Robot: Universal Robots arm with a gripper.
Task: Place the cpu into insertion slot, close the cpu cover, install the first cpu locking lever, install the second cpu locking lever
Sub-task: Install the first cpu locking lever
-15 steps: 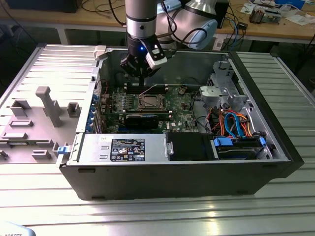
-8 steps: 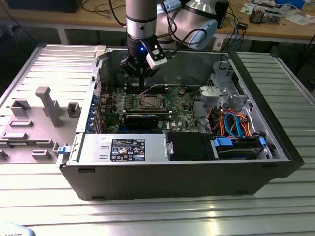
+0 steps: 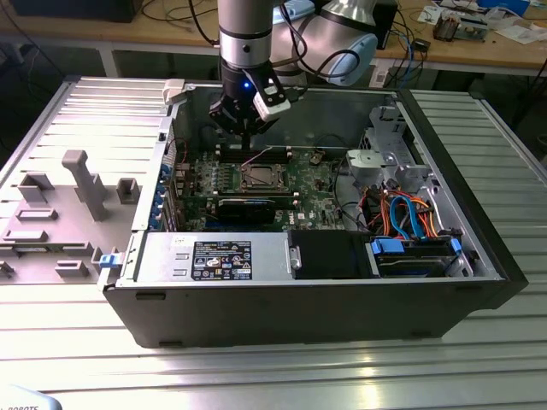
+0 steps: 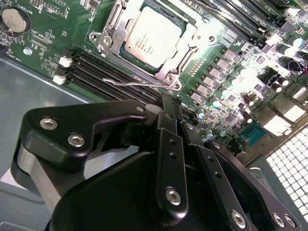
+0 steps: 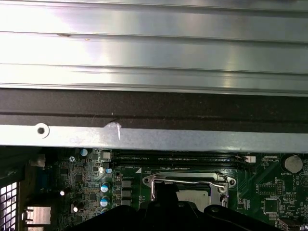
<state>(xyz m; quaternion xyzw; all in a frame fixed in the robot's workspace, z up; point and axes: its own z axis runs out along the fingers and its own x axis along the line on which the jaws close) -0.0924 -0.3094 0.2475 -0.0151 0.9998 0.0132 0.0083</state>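
Motherboard [image 3: 256,184] lies green inside the open computer case [image 3: 479,248] on the ribbed metal surface [image 3: 256,376]. Its insertion slot [image 4: 147,41] holds the cpu [image 4: 151,36] under the closed cpu cover [image 4: 185,48], a locking lever [image 4: 134,83] alongside. Just above hangs the gripper [image 4: 169,103], fingers [image 4: 166,122] pressed together, holding nothing.

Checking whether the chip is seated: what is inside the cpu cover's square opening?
In the second wrist view, the cpu shows through the cpu cover, its silvery top with print facing up. The insertion slot's contact field beneath it is hidden by the chip.
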